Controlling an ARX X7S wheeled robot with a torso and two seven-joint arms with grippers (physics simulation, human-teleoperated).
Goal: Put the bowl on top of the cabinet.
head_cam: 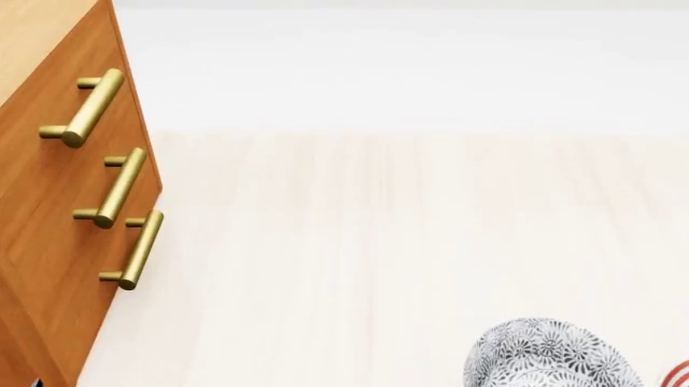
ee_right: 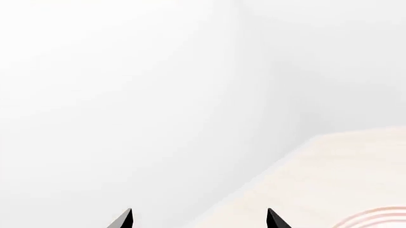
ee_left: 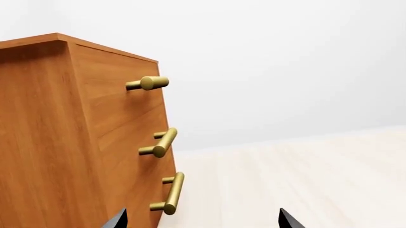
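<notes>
The bowl (head_cam: 549, 355), white with a dense grey floral pattern, sits on the pale floor at the lower right of the head view, cut off by the frame edge. The orange-brown cabinet (head_cam: 43, 218) with brass bar handles (head_cam: 119, 187) stands at the left of that view. In the left wrist view the cabinet (ee_left: 57, 142) fills one side, and my left gripper (ee_left: 203, 223) is open beside its lowest handle (ee_left: 170, 194), holding nothing. My right gripper (ee_right: 198, 222) is open too, with only wall and floor between its tips. Only a small dark bit of my left arm shows in the head view, at the bottom-left corner.
A white plate with red rings (head_cam: 678, 376) peeks in beside the bowl, and its rim (ee_right: 374, 219) also shows in the right wrist view. Pale wooden floor (head_cam: 377, 242) stretches to a white wall behind.
</notes>
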